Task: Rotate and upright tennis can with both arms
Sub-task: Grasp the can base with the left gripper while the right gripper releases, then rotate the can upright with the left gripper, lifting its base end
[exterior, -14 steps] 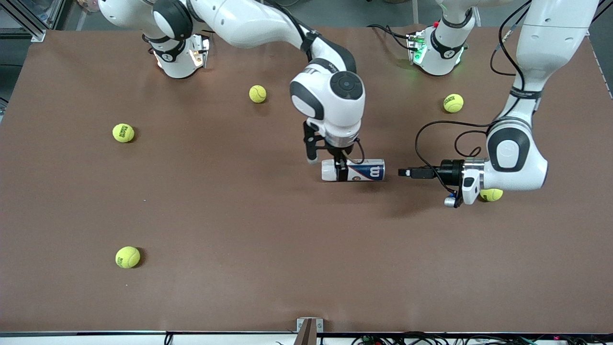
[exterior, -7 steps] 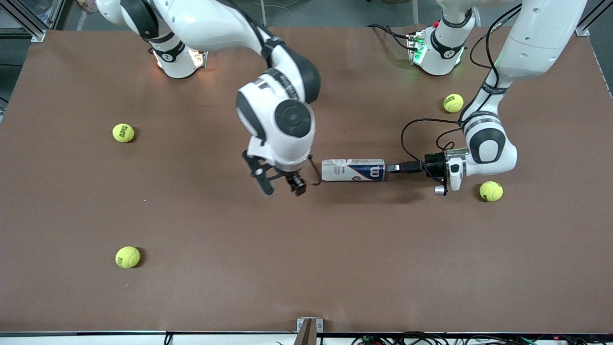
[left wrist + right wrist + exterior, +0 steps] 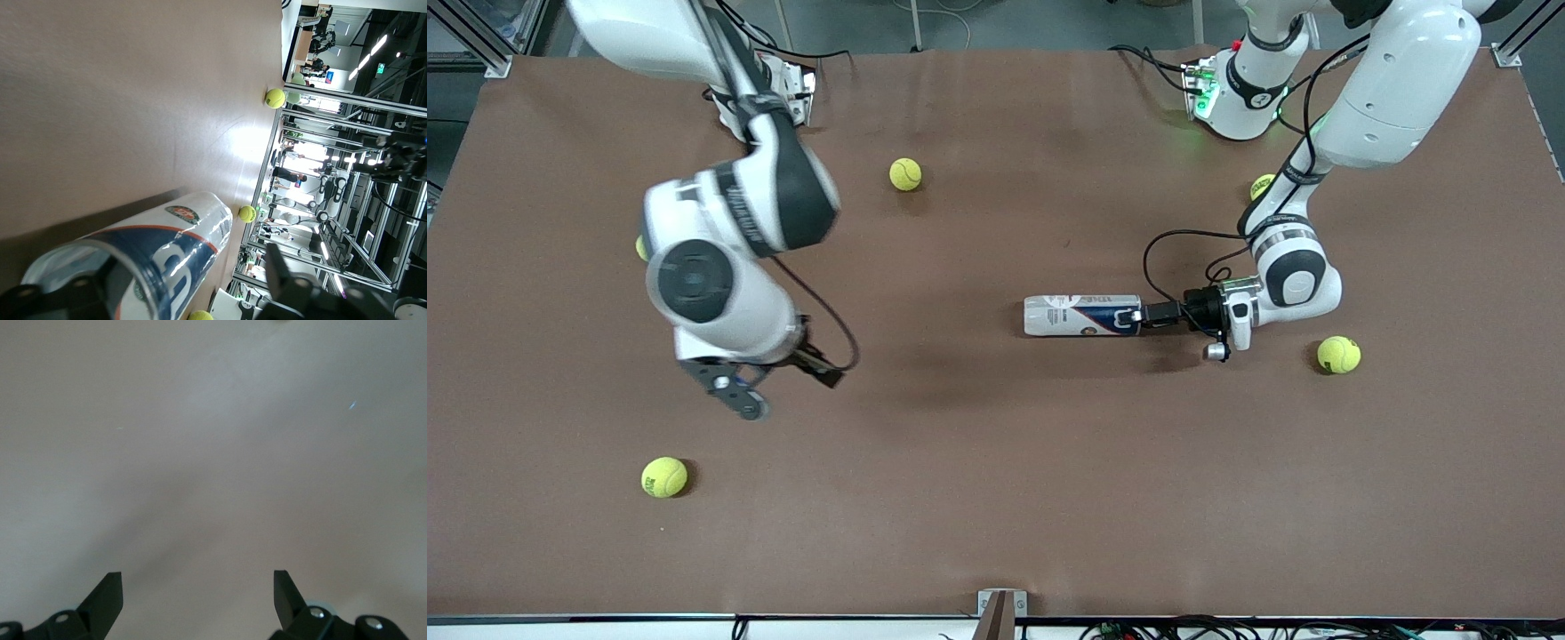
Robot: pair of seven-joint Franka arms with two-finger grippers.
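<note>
The tennis can [image 3: 1082,316] lies on its side near the middle of the brown table [image 3: 996,498], its long axis running from one arm's end of the table toward the other. Its white end points toward the right arm's end, and its navy end points toward the left arm's end.

The left gripper [image 3: 1138,315] is at the navy end of the can, low over the table and reaching in sideways. In the left wrist view the can [image 3: 143,257] sits between the two black fingers [image 3: 293,287], which are spread wide on either side of it; whether they press on it yet I cannot tell.

The right gripper [image 3: 783,378] hangs in the air over bare table, well apart from the can, toward the right arm's end. In the right wrist view its fingers [image 3: 107,593] stand fully apart with nothing between them, only table below.

Tennis balls are scattered around. One ball [image 3: 1338,354] lies just beside the left arm's wrist, a little nearer the front camera. Another [image 3: 1261,187] is partly hidden by the left arm, close to its base. A third [image 3: 905,174] lies farther from the camera than the can. A fourth [image 3: 663,476] lies nearer the camera than the right gripper, and a sliver of a fifth [image 3: 640,247] shows at the edge of the right arm.
</note>
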